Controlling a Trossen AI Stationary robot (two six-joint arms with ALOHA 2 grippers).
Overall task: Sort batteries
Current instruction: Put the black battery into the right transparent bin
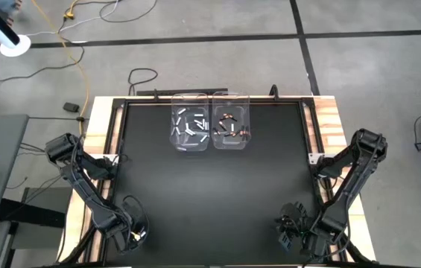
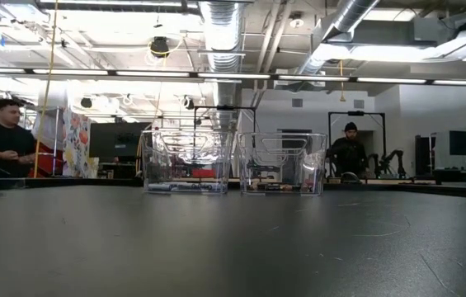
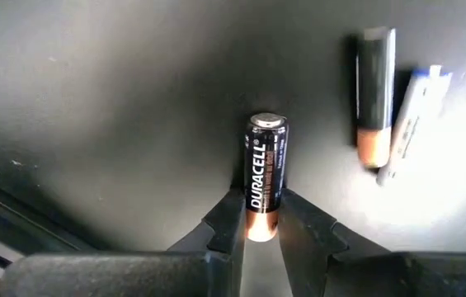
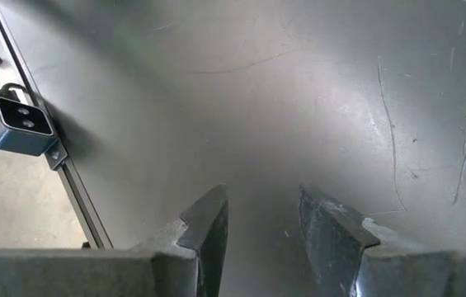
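My left gripper, at the table's near left, is shut on a black-and-copper battery. Two more batteries lie loose on the mat beside it, one dark and copper, one white and blue. At the far middle stand two clear bins: the left bin holds white batteries, the right bin copper-and-dark ones. My right gripper hangs open over bare mat at the near right. My left gripper pinches the battery's copper end between its two fingers, one on each side of the cylinder. The fingers come from above, pointing down, and lie across the battery. The black end points away along the mat; whether the battery is lifted clear I cannot tell.
The black mat between the grippers and the bins is bare. A small grey camera sits on the table's rail near my right gripper. In the low view people stand in the room behind the bins.
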